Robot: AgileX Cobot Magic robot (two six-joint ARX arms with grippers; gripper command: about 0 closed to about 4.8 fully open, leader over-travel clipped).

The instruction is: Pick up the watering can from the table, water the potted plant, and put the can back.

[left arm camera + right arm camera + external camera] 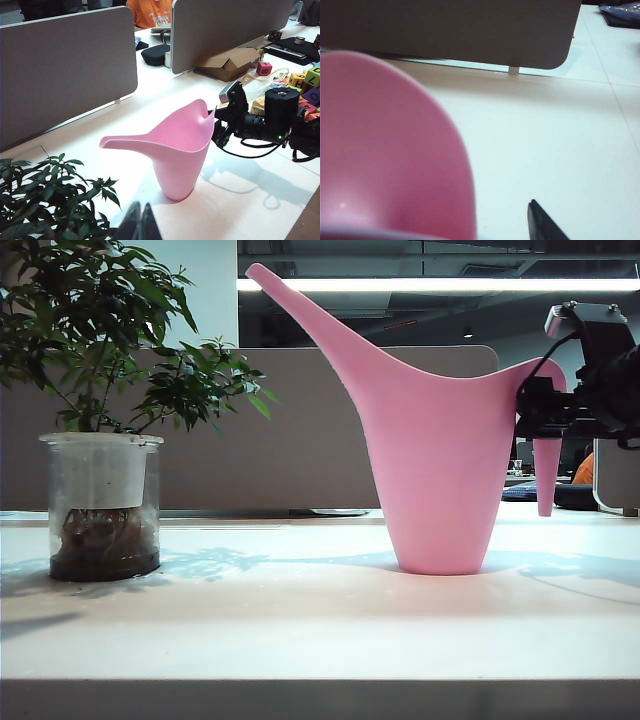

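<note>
A: Right, where's the watering can [440,470]?
B: I see it upright on the table [300,630], right of centre, spout aimed left toward the potted plant [100,420] at far left.
A: Right gripper [535,405]?
B: At the can's handle top, right side. Its jaws stand open, but I can't tell exactly how wide or whether it grips.
A: Left gripper [141,222]?
B: Near the plant, fingertips [131,224] almost together, nothing between them, apart from the can.
</note>
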